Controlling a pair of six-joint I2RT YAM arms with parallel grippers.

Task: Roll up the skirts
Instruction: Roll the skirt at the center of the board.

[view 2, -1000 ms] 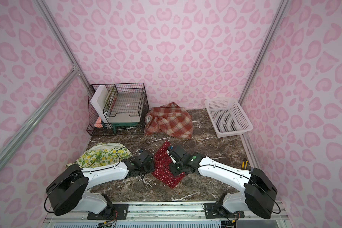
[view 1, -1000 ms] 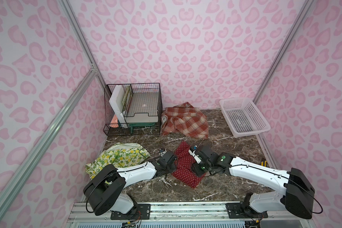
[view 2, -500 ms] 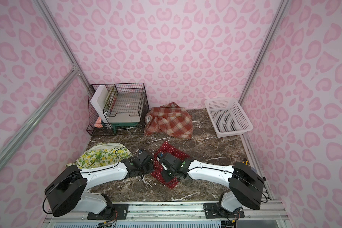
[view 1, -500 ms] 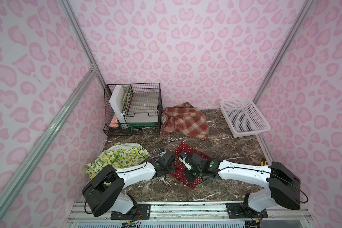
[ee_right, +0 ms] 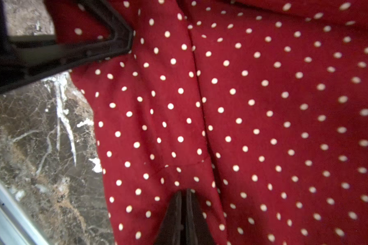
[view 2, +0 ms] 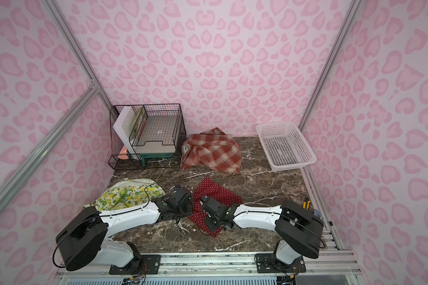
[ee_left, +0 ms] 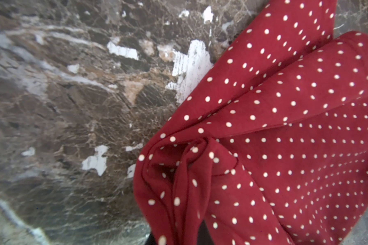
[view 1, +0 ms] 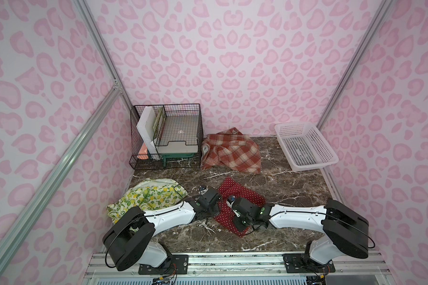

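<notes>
The red polka-dot skirt [view 1: 244,195] [view 2: 218,195] lies crumpled at the middle front of the marble table. My left gripper [view 1: 216,206] [view 2: 190,206] is shut on a bunched edge of it; in the left wrist view the red cloth [ee_left: 285,148] drapes over the jaws [ee_left: 179,237]. My right gripper [view 1: 230,212] [view 2: 203,210] [ee_right: 184,192] rests its tips on the same skirt [ee_right: 263,106], jaws nearly together with no cloth seen between them. The plaid skirt [view 1: 232,153] [view 2: 213,153] lies heaped at the back. The lemon skirt [view 1: 148,195] [view 2: 124,195] lies at the front left.
A white perforated basket [view 1: 318,138] [view 2: 298,139] stands at the back right. A black wire rack [view 1: 198,128] [view 2: 182,125] with trays and boards stands at the back left. Pink patterned walls enclose the table [view 1: 294,185] on three sides. The left gripper's finger [ee_right: 72,51] shows in the right wrist view.
My right gripper has slid left across the red skirt, closer to the left gripper, and its arm has lowered. The left arm has not moved.
</notes>
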